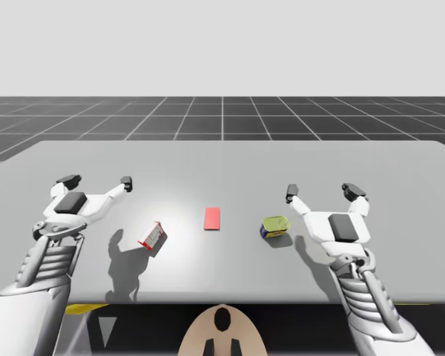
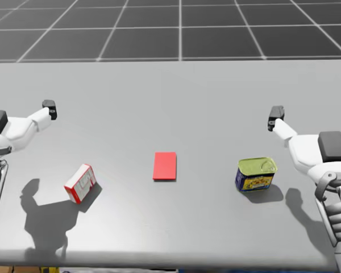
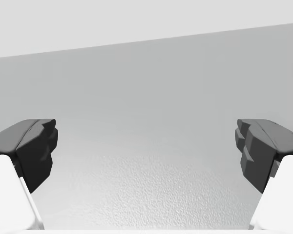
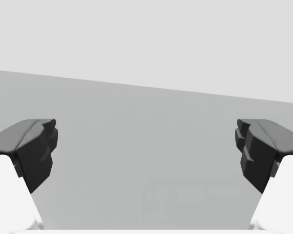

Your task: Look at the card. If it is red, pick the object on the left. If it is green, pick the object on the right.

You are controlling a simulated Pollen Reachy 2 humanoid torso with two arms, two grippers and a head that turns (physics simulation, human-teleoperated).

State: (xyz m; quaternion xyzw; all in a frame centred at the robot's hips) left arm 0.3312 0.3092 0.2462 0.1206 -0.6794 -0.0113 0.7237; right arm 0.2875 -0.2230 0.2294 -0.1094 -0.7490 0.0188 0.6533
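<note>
Nearest to us, close to the table's front edge, lies the small red-and-white box (image 2: 80, 183), turned at an angle on the grey table (image 2: 176, 96). It sits to the left of the card (image 2: 165, 166), which is red and lies flat in the middle. To the card's right stands the can (image 2: 256, 174), short, with a yellow-green top and a blue side. Box and can are each well apart from the card.

Our left gripper (image 1: 97, 180) hovers over the table beyond the box and to its left, well apart from it. Its fingers (image 3: 36, 146) are spread wide, with bare table between them. Our right gripper (image 1: 322, 192) hangs beyond the can and a little to its right, near it but not touching. Its fingers (image 4: 263, 148) are likewise spread wide, released, with bare table ahead of them.
</note>
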